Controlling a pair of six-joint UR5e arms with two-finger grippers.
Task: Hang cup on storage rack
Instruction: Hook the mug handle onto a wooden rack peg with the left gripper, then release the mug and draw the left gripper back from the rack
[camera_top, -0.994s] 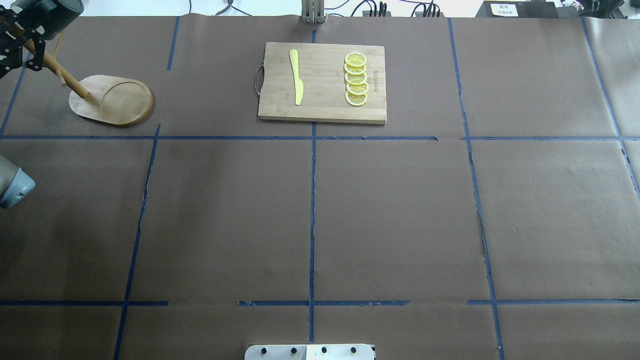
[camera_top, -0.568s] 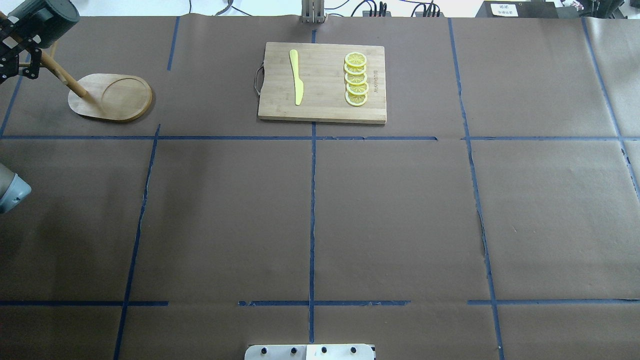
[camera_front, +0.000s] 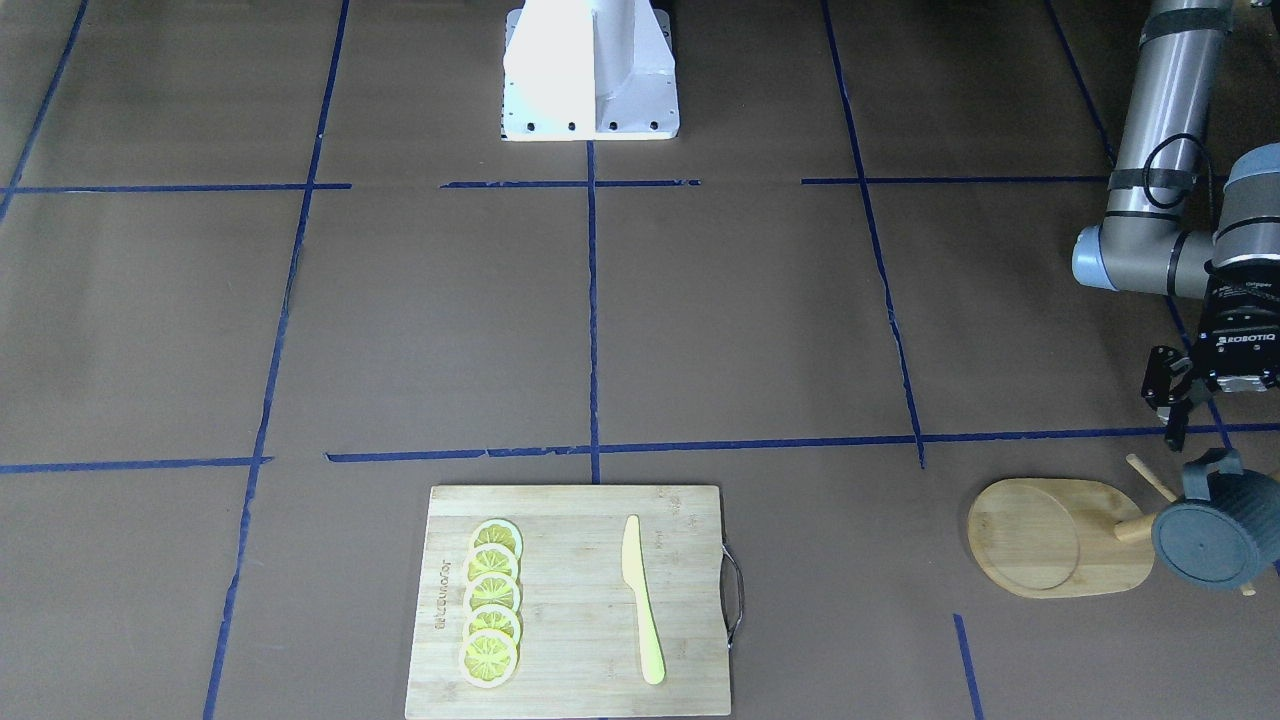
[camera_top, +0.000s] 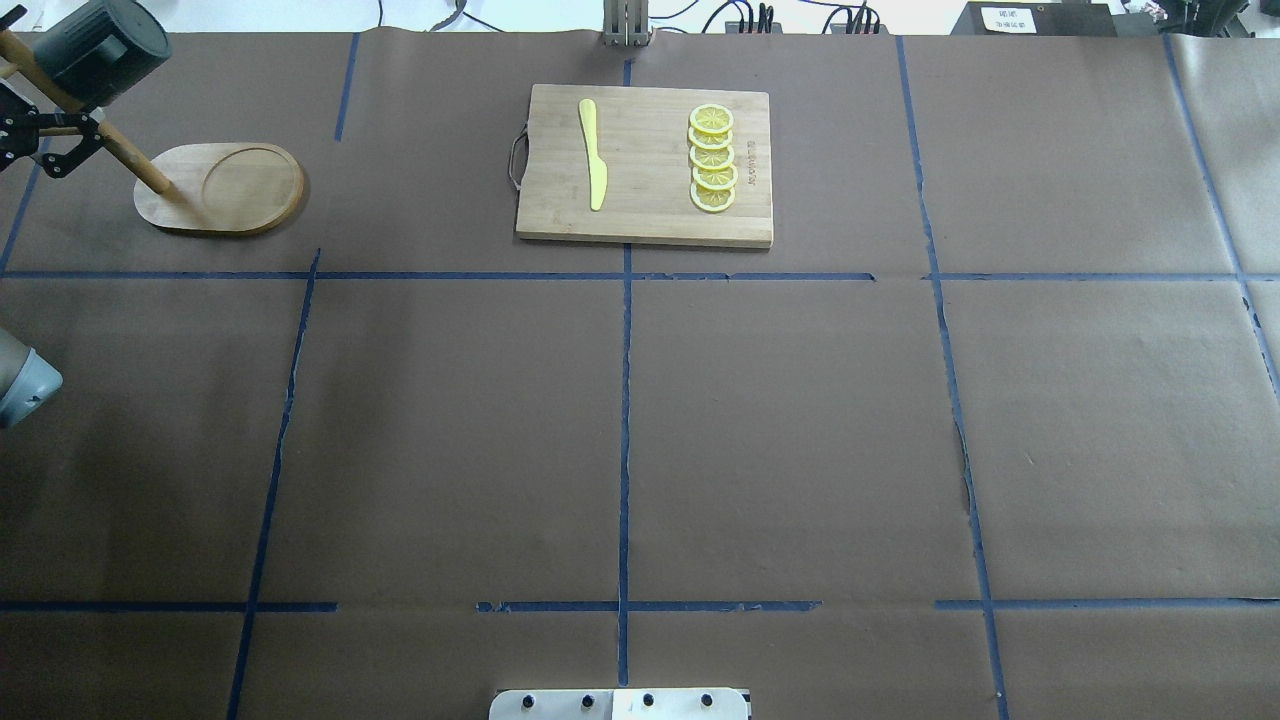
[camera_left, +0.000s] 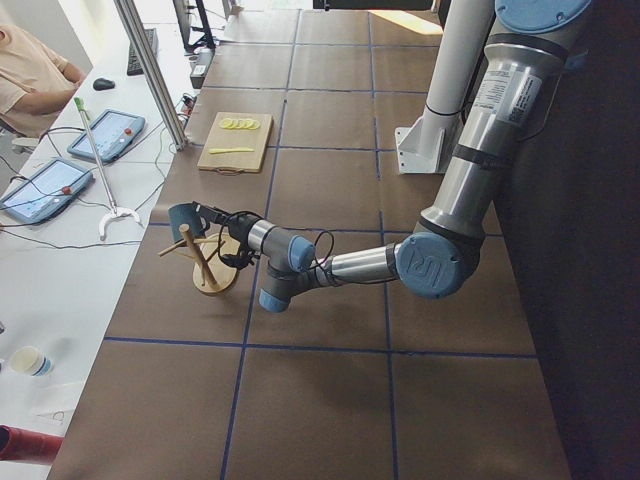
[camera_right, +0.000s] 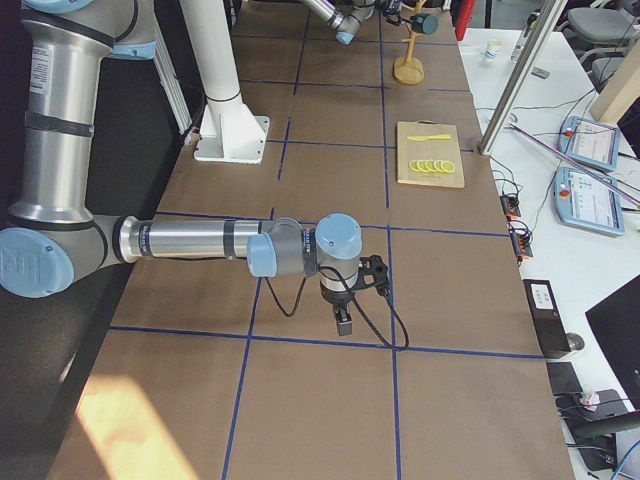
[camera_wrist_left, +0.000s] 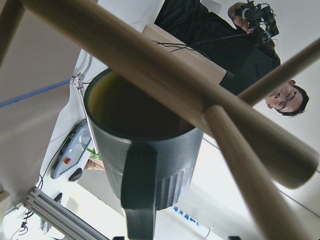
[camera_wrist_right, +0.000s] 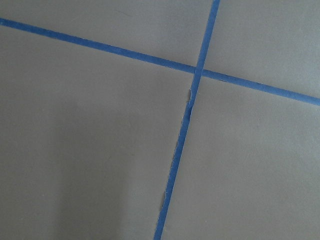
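The dark blue-grey cup (camera_front: 1215, 535) hangs at the top of the bamboo storage rack (camera_front: 1050, 540), its bottom toward the front camera. In the overhead view the cup (camera_top: 100, 50) sits above the rack's post and oval base (camera_top: 220, 190). My left gripper (camera_front: 1212, 428) is open and empty just on the robot's side of the cup, apart from it. The left wrist view shows the cup's handle (camera_wrist_left: 140, 200) beside the crossing pegs. My right gripper (camera_right: 343, 322) hovers low over the table far from the rack; it is open.
A rectangular bamboo cutting board (camera_top: 645, 165) with a yellow knife (camera_top: 592, 155) and several lemon slices (camera_top: 712, 160) lies at the far middle. The robot's white base (camera_front: 590, 70) stands at the near edge. Blue tape lines cross the brown table cover.
My left gripper has drawn back from the cup toward the robot. The rack base, tipped a second ago, now lies flat. The cup stays on the rack.
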